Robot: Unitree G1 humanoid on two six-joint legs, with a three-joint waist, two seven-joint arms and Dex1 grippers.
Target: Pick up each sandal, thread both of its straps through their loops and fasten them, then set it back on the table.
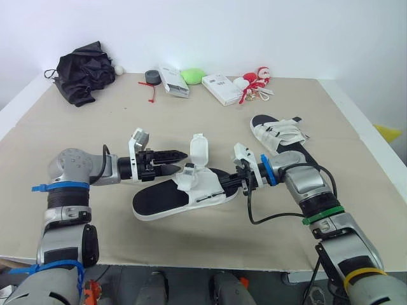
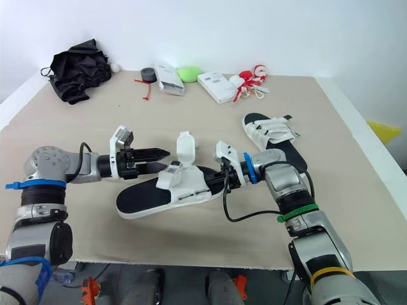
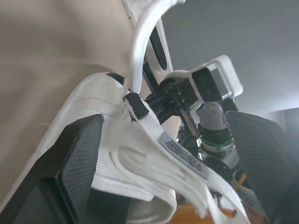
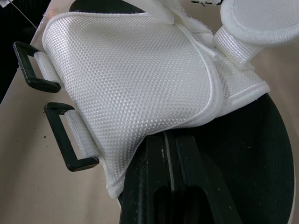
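Head and wrist views: left gripper [image 1: 180, 161] spread wide, straddling near sandal [image 1: 159, 200] strap [image 3: 156, 135] | right gripper [image 1: 231, 184] pinched narrow, tips hidden under mesh upper [image 4: 131, 70] | sandal on table [image 1: 95, 133] between both grippers

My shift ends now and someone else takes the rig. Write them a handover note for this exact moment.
Left gripper: open, fingers either side of the strap on the near black-soled sandal with white mesh upper.
Right gripper: fingers together, tucked under that sandal's mesh edge on the other side.
Near sandal: on the beige table, white strap flap standing up loose, black loops hold no strap.
Second sandal: lies behind the right arm; strap state unclear.
Left: thread and fasten both straps, set down.
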